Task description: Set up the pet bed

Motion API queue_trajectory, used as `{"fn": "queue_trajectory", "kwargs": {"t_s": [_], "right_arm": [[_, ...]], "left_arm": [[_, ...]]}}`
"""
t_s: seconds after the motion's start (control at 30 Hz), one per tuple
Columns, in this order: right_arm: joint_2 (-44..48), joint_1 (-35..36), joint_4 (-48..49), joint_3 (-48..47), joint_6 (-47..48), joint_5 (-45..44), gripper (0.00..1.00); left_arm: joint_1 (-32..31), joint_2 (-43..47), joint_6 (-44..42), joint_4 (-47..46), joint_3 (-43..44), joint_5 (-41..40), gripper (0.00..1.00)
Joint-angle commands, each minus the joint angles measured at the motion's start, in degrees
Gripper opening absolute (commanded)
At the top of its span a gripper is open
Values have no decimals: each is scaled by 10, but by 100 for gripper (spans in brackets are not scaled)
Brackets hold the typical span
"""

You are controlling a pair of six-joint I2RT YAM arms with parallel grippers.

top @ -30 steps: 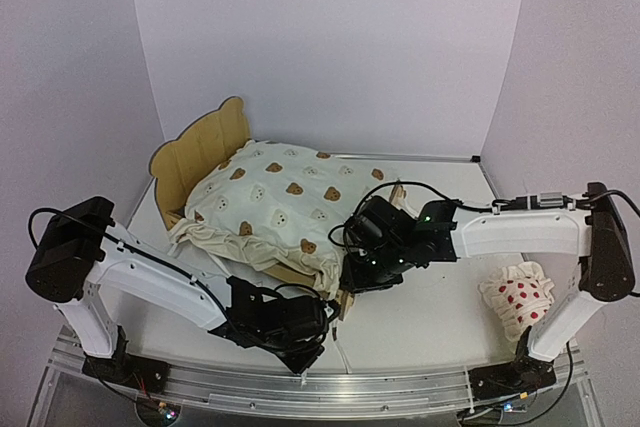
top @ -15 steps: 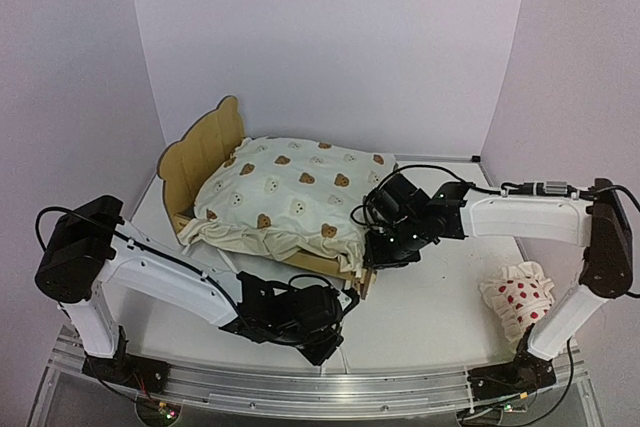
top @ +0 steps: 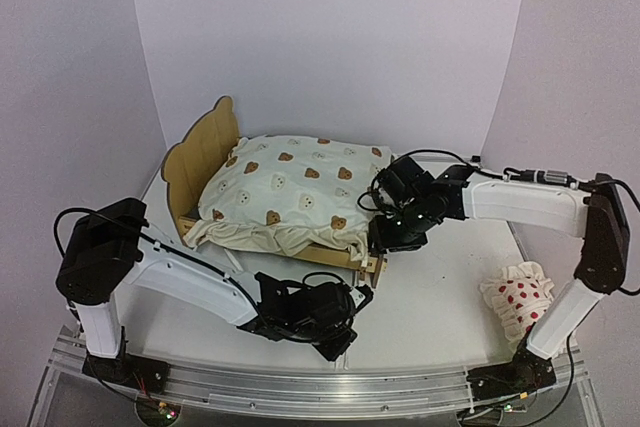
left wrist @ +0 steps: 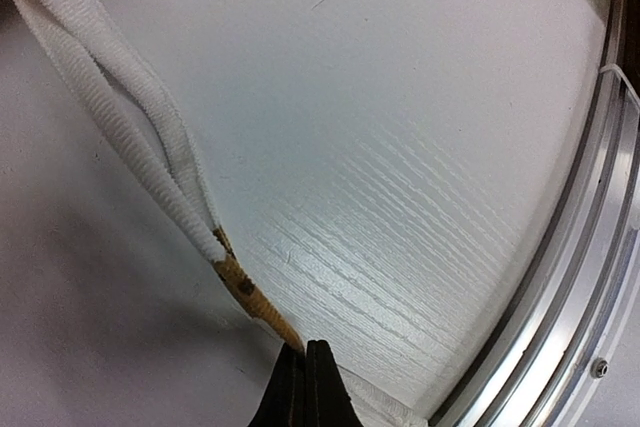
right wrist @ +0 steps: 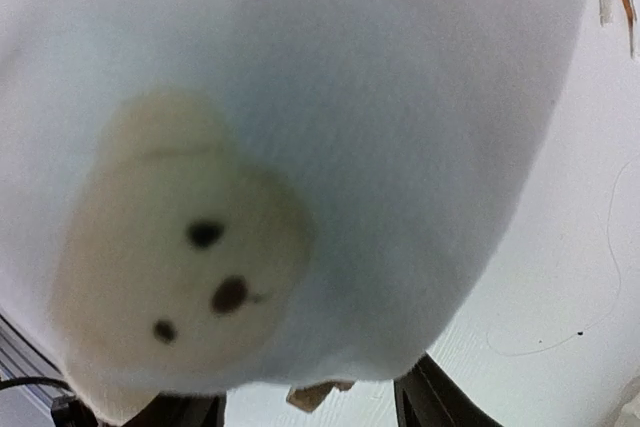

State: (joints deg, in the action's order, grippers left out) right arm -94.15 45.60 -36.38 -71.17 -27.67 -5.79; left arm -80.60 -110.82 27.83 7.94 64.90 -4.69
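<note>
We see the plywood bear-eared pet bed (top: 195, 152) running ten-to-four o'clock, right gripper (top: 388, 239) open at its foot, left gripper (left wrist: 305, 372) pinching white tie (left wrist: 70, 37)

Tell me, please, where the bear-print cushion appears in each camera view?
Top view: cushion centre-left, lying on the bed frame.
Left wrist: only its white ties, upper left, running down to the left gripper.
Right wrist: the cushion fills most of the picture, one bear face lower left.
Shared landmark: the white table.
</note>
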Motion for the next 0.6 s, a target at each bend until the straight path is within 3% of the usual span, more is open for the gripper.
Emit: {"fn": "queue_trajectory", "kwargs": {"t_s": [0.0, 0.17, 0.57], "right_arm": [[90, -1, -24, 9, 13, 29, 64], [147, -1, -23, 59, 4, 67, 70], [191, 0, 11, 137, -17, 97, 69]], "left_arm": [[-2, 48, -11, 30, 7, -5, 0], [0, 73, -1, 19, -14, 11, 0], [1, 36, 47, 18, 50, 91, 0]]}}
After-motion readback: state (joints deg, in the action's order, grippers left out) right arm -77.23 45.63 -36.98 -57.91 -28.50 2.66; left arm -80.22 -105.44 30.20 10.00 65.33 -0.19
